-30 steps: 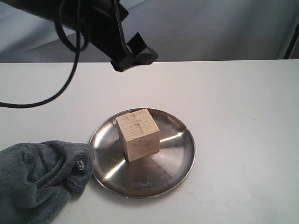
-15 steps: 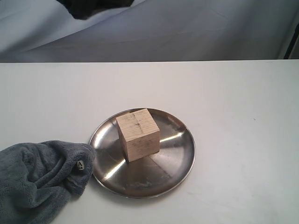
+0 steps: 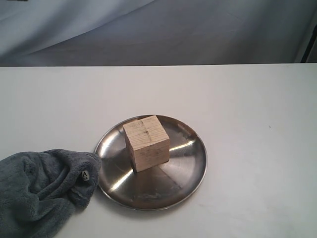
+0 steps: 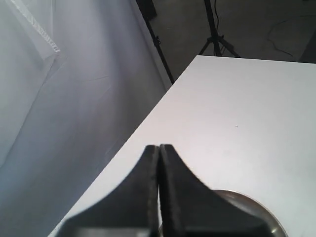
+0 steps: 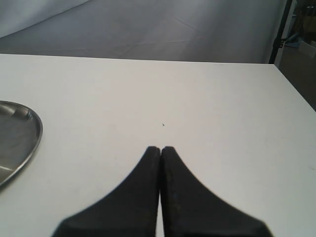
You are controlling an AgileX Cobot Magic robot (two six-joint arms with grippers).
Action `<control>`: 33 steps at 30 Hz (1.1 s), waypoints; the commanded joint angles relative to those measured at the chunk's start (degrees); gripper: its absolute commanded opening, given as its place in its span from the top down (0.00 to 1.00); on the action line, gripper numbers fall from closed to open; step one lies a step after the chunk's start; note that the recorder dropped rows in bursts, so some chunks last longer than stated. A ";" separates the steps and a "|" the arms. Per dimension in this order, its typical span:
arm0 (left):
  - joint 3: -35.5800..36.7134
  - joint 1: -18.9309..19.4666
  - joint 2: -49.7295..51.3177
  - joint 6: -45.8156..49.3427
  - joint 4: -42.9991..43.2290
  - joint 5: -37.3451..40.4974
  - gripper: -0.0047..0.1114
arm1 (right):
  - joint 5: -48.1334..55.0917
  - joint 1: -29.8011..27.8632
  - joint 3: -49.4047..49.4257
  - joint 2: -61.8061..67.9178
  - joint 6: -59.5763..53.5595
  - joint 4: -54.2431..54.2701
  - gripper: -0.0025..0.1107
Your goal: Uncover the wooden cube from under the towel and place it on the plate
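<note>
White table [image 3: 257, 99]; wooden cube [image 3: 146, 143] on plate [image 3: 190, 171], towel [image 3: 34, 193] at eight o'clock; cube looks rigid, probably light; pinch opposite flat faces; left gripper [image 4: 159, 150] and right gripper [image 5: 160, 150] pressed together, empty.

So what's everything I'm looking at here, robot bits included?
cube: one, pale wood, standing on the plate, a little back and left of its middle
plate: one, shiny steel, on the table, near the front
towel: one, dark grey-blue, bunched at the front left corner of the table, against the plate's left rim
tag: one, white, on the towel's edge nearest the plate
table: one, white, under it all
backdrop: one, grey cloth, behind the table
tripod: one, black, on the floor beyond the table's far corner
left gripper: one, black, shut, empty, above the table
right gripper: one, black, shut, empty, to the right of the plate
</note>
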 commanded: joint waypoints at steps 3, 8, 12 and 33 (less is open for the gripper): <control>9.62 0.04 -8.30 -4.17 -1.12 -10.13 0.96 | -0.49 0.00 0.15 -0.19 -0.16 0.04 0.98; 17.76 0.04 -14.77 -8.39 -1.58 -17.17 0.96 | -0.49 0.00 0.15 -0.19 -0.16 0.04 0.98; 22.49 0.04 -18.41 -8.29 -1.58 -16.07 0.96 | -0.49 0.00 0.15 -0.19 -0.16 0.04 0.98; 26.73 5.54 -38.74 -19.49 1.45 -10.84 0.96 | -0.49 0.00 0.15 -0.19 -0.16 0.04 0.98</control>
